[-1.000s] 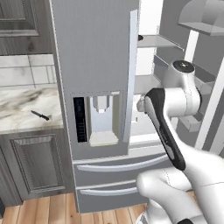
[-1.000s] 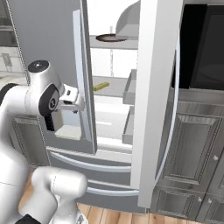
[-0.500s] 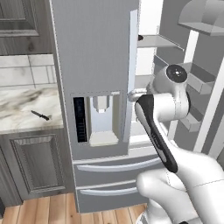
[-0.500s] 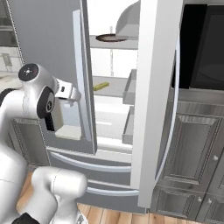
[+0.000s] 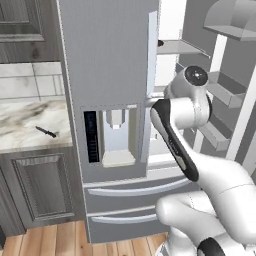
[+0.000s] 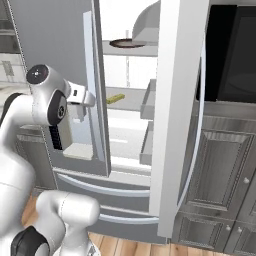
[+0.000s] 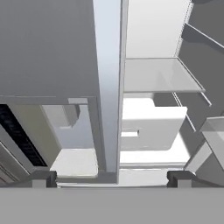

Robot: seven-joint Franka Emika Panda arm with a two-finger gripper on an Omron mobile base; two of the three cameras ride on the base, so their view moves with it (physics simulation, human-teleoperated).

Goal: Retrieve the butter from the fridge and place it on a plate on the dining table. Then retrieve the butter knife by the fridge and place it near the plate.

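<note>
The grey fridge stands with its right door swung wide open. The butter, a small pale yellow-green stick, lies on a middle shelf inside. My gripper hovers open and empty at the inner edge of the left door, in front of the shelves and left of the butter. In the hand view its fingertips straddle that door edge, with a bare shelf beyond. The butter knife lies on the marble counter left of the fridge. The plate and the dining table are out of view.
A dark round dish sits on the fridge's top shelf. Door bins line the open right door. Dark cabinets and a black oven front stand to the right. The water dispenser is on the left door.
The arm has swung left, carrying the open gripper a little left and up toward the left door's edge. Butter and knife have not moved.
</note>
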